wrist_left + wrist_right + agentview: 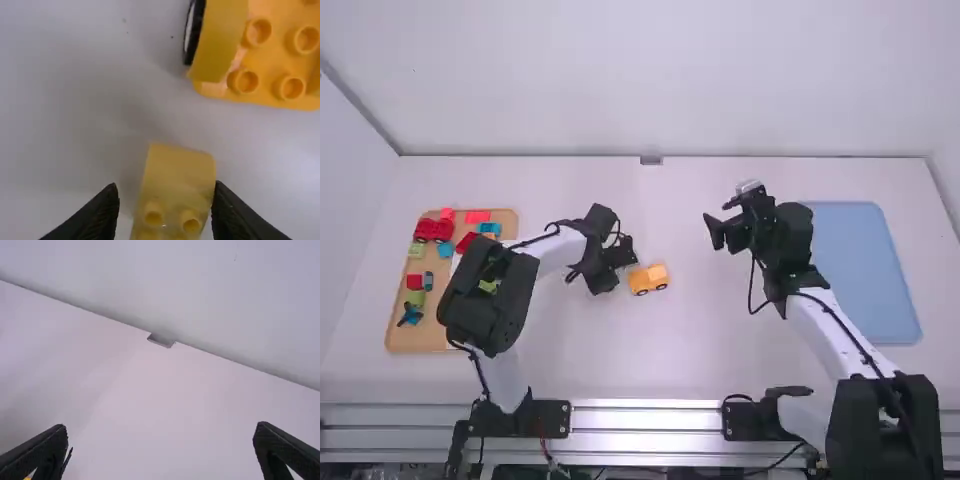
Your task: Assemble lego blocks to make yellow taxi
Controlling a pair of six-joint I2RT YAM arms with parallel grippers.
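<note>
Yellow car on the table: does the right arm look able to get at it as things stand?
Probably yes: the right gripper stands open and empty, with bare table between it and the yellow car. The left gripper, close by on the car's other side, might crowd it.

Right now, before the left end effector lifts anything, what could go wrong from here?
Closing the left end effector might shove or twist the loose yellow block, since a gap shows between the block and one finger.

The wheeled yellow base sits close by, so a sideways swing could bump and roll it.

The right end effector is open and away from the base, so pressing a block on could make it roll.
</note>
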